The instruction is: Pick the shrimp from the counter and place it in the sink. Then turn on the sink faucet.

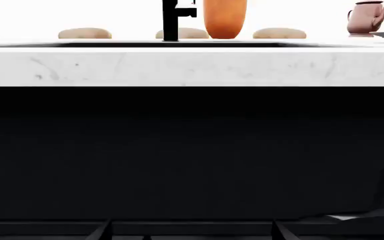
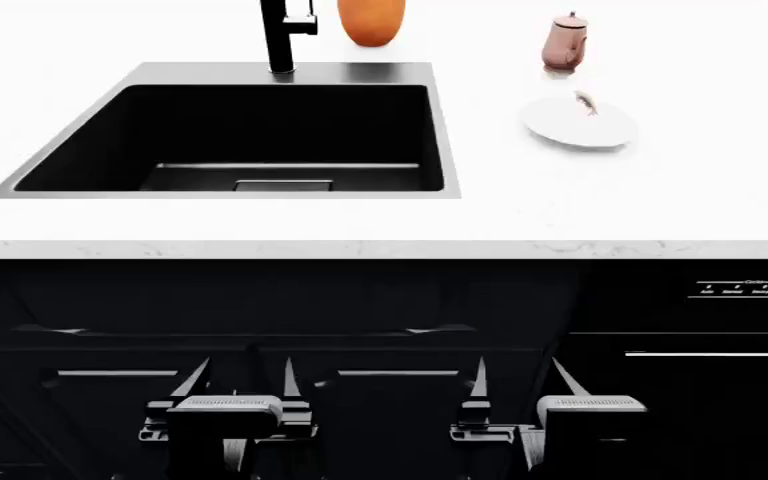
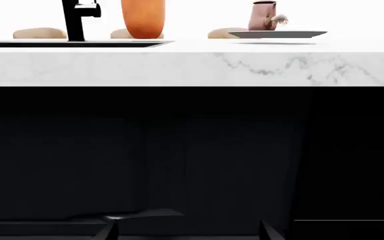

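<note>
- The counter point(image 2: 704, 200) is big and white; the black sink point(image 2: 237, 135) sits in its left part
- The plate point(image 2: 580, 125) lies to the right of the sink; the tiny shrimp point(image 2: 582, 101) is in the air just above it, its long way running front to back, I think
- Both claws hang low before the cupboards, fingers apart; the right gripper point(image 2: 518, 385) is nearer the shrimp than the left gripper point(image 2: 244, 385); it must go up and forward
</note>
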You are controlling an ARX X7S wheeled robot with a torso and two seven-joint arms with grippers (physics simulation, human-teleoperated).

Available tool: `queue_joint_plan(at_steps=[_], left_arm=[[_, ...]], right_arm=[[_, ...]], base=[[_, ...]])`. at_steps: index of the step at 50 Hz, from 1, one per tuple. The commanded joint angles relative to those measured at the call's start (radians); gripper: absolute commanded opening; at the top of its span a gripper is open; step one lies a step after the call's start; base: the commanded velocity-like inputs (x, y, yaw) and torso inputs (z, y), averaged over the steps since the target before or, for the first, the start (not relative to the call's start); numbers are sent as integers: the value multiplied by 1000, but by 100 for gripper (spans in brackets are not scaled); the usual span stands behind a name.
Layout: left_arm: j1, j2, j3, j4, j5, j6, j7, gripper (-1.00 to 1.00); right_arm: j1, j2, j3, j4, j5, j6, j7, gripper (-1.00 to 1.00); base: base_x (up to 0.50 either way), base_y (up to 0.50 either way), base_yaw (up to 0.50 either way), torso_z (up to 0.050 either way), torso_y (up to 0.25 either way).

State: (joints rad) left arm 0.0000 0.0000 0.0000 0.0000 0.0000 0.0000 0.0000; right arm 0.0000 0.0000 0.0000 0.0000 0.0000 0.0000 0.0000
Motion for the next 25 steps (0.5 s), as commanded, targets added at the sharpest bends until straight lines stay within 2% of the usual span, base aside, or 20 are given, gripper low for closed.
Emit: queue_joint_plan(at_steps=[1,3,5,7,10,13,16,19,25], left_arm=[[-6,-16,7,-1,-5,-3,-38,100],[-5,-25,18,9,-9,-17,-51,100],[-6,-32,22,66,-6,-89,-71,100],[2,-54,36,197,20,-190,-75,100],[-19,-82,34,438,14,-422,-59,100],[-48,-101,38,585,-18,-550,-25,100],[-77,-124,57,713,20,-677,-37,100],[-40,-116,34,755,-6,-658,-38,100],[-68,-124,27,865,-23,-781,-33,100]], right_arm=[[-2,20,-21,-8,-6,6,28,100],[-7,29,-34,-18,-5,13,36,100],[-18,39,-45,-88,1,72,34,100],[-19,56,-46,-206,4,177,31,100],[-12,80,-42,-434,5,383,28,100],[18,76,-15,-563,68,526,11,100],[47,108,-12,-697,72,676,11,100],[51,119,-1,-760,82,722,12,100],[96,122,16,-863,118,841,15,100]], base=[[0,0,0,0,0],[0,0,0,0,0],[0,0,0,0,0],[0,0,0,0,0],[0,0,0,0,0],[0,0,0,0,0],[0,0,0,0,0],[0,0,0,0,0],[0,0,0,-6,0]])
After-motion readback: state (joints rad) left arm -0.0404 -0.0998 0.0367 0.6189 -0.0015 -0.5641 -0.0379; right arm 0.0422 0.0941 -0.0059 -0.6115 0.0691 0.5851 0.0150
